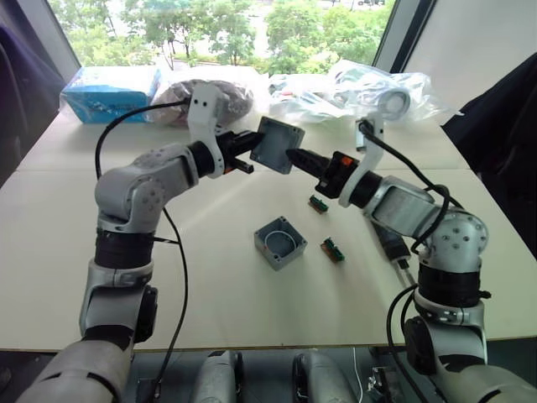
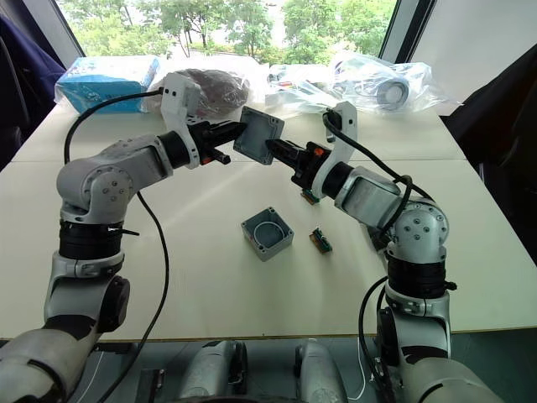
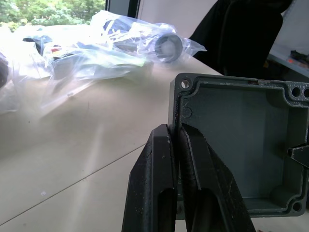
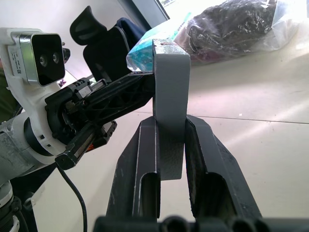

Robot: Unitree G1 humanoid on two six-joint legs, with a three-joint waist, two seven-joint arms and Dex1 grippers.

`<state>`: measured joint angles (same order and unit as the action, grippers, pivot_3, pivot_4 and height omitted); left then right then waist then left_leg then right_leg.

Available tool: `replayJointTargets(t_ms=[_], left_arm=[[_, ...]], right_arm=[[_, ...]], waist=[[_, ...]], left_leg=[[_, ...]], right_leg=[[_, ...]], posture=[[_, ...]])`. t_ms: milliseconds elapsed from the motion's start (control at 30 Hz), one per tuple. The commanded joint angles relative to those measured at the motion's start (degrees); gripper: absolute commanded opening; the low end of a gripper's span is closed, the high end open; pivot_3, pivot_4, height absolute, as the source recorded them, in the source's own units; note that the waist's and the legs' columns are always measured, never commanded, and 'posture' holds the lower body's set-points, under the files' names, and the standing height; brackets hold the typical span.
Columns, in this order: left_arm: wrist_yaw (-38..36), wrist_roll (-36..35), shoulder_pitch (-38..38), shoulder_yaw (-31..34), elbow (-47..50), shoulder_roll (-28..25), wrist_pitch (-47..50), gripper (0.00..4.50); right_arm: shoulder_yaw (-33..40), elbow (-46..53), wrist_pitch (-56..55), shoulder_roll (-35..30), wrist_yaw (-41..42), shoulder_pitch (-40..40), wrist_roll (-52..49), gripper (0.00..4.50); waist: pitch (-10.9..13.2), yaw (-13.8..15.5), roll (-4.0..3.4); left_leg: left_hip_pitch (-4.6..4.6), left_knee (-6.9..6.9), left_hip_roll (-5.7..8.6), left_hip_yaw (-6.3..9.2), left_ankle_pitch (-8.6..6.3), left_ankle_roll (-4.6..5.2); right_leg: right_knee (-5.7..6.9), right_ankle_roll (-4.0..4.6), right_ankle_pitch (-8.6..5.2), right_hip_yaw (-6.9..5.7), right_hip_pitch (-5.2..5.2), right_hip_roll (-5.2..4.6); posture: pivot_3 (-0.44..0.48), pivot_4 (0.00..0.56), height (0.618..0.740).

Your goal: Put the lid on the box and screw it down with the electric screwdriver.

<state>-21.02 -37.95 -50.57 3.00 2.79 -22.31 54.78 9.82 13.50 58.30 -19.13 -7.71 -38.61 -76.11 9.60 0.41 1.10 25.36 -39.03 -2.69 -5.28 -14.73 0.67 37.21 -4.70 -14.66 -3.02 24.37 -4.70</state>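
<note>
Above the table, lid between both claws.

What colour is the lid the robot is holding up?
Grey-blue lid, held by both grippers; clearest in the left wrist view.

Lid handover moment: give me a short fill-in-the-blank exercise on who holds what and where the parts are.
1. The lid is held in the air by ____ grippers at once.
2. The box stands on the table with its open side facing ____.
3. The left gripper pinches the lid's ____.
4. Two small green blocks lie on the box's ____ side.

Missing words: both; up; rim; right
</note>
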Motion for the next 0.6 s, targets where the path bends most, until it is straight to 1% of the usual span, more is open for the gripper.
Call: replayJointTargets(t_ms=[33, 100, 167, 200, 233, 300, 367, 400, 467, 533, 567, 600], left_arm=[[-2.5, -2.4, -1.6, 2.1, 3.3, -0.3, 0.7, 0.68], [-3.1, -2.3, -1.5, 2.4, 3.1, -0.7, 0.7, 1.27], [-4.1, -2.9, -1.9, 3.8, 2.5, -1.6, 0.9, 2.06], [-4.7, -3.3, -2.1, 4.3, 2.5, -2.2, 1.1, 2.37], [-5.0, -3.5, -2.1, 4.6, 2.5, -2.6, 1.3, 2.80], [-9.3, -4.0, -2.1, 4.5, 2.3, -6.4, 1.9, 3.51], [-13.7, -3.9, -3.2, 4.7, -0.3, -10.8, 2.3, 3.51], [-15.1, -3.6, -3.6, 4.6, -1.4, -12.2, 2.2, 3.51], [-17.7, -3.1, -4.8, 3.6, -3.8, -13.7, 1.6, 3.51], [-18.8, -2.7, -5.7, 2.8, -6.1, -13.3, 1.0, 2.97], [-19.3, -2.4, -5.8, 2.3, -6.7, -12.7, 0.6, 2.84], [-19.4, -1.8, -5.6, 1.5, -7.2, -11.7, 0.2, 2.42]], right_arm=[[1.2, 1.9, -1.4, -0.2, 1.0, -0.2, -0.1, 0.16], [1.2, 2.0, -1.7, -0.1, 1.5, -0.2, 0.2, 0.16], [1.1, 2.3, -1.8, -0.2, 2.1, -0.1, 0.7, 0.16], [1.0, 2.5, -1.9, -0.3, 2.3, 0.0, 0.9, 0.16], [1.0, 2.7, -1.9, -0.3, 2.5, 0.1, 1.1, 0.16], [0.9, 3.5, -2.6, -0.9, 3.0, 0.5, 2.8, 0.16], [-0.5, 6.8, -5.2, -3.8, 5.2, 1.7, 9.4, 0.16], [-1.2, 8.1, -6.3, -4.9, 6.1, 2.2, 12.2, 0.16], [-6.6, 14.3, -10.7, -11.0, 10.4, 6.1, 23.2, 0.16], [-12.0, 19.0, -15.9, -15.9, 13.7, 9.9, 33.3, 0.16], [-14.4, 20.6, -18.6, -17.7, 14.8, 11.6, 37.9, 0.16], [-17.2, 22.5, -21.7, -19.9, 15.5, 14.0, 43.4, 0.16]], waist=[[0.0, 0.0, 0.00], [0.0, 0.0, 0.00], [0.0, 0.0, 0.00], [0.0, -0.1, 0.00], [0.0, -0.1, 0.00], [0.0, -0.2, 0.00], [0.0, -0.3, -0.02], [0.0, -0.2, -0.04], [0.0, 0.1, -0.05], [0.0, 0.3, -0.04], [0.0, 0.3, -0.04], [0.0, 0.2, -0.02]], left_leg=[[0.00, 0.00, 0.00, 0.00, 0.00, 0.00], [0.00, 0.00, 0.00, 0.00, 0.00, 0.00], [0.00, 0.00, -0.01, 0.01, 0.00, 0.00], [0.00, 0.00, 0.00, 0.00, 0.00, 0.00], [0.00, 0.00, 0.00, 0.01, 0.00, 0.00], [0.00, 0.01, -0.01, 0.01, 0.00, 0.00], [0.01, 0.02, -0.01, 0.00, 0.00, 0.00], [0.04, 0.03, 0.01, -0.01, 0.00, 0.00], [0.05, 0.03, 0.01, -0.01, 0.00, 0.00], [0.06, 0.03, 0.05, 0.00, -0.01, 0.00], [0.05, 0.03, 0.05, 0.01, -0.01, 0.01], [0.04, 0.02, 0.09, 0.01, -0.01, 0.01]], right_leg=[[0.00, 0.00, 0.00, 0.00, 0.00, 0.00], [0.00, 0.00, 0.00, 0.00, 0.00, 0.00], [0.00, 0.00, 0.00, 0.00, 0.00, 0.00], [0.00, 0.00, 0.00, 0.00, 0.00, 0.00], [0.00, 0.00, 0.00, 0.00, 0.00, 0.01], [0.00, 0.00, 0.00, 0.00, 0.01, 0.02], [0.00, 0.01, 0.00, 0.00, 0.03, 0.04], [-0.01, 0.00, -0.01, 0.00, 0.08, 0.05], [-0.02, 0.00, -0.01, -0.01, 0.09, 0.04], [-0.08, 0.00, -0.02, -0.01, 0.07, 0.02], [-0.10, -0.01, -0.02, -0.01, 0.03, 0.01], [-0.12, -0.01, -0.02, -0.01, 0.02, 0.00]], posture=[[0.000, 0.150, 0.740], [0.000, 0.150, 0.740], [0.000, 0.150, 0.740], [0.000, 0.150, 0.740], [0.000, 0.150, 0.740], [0.000, 0.150, 0.740], [0.000, 0.150, 0.740], [0.000, 0.150, 0.740], [0.000, 0.150, 0.740], [0.000, 0.150, 0.740], [0.000, 0.150, 0.740], [0.000, 0.150, 0.740]])
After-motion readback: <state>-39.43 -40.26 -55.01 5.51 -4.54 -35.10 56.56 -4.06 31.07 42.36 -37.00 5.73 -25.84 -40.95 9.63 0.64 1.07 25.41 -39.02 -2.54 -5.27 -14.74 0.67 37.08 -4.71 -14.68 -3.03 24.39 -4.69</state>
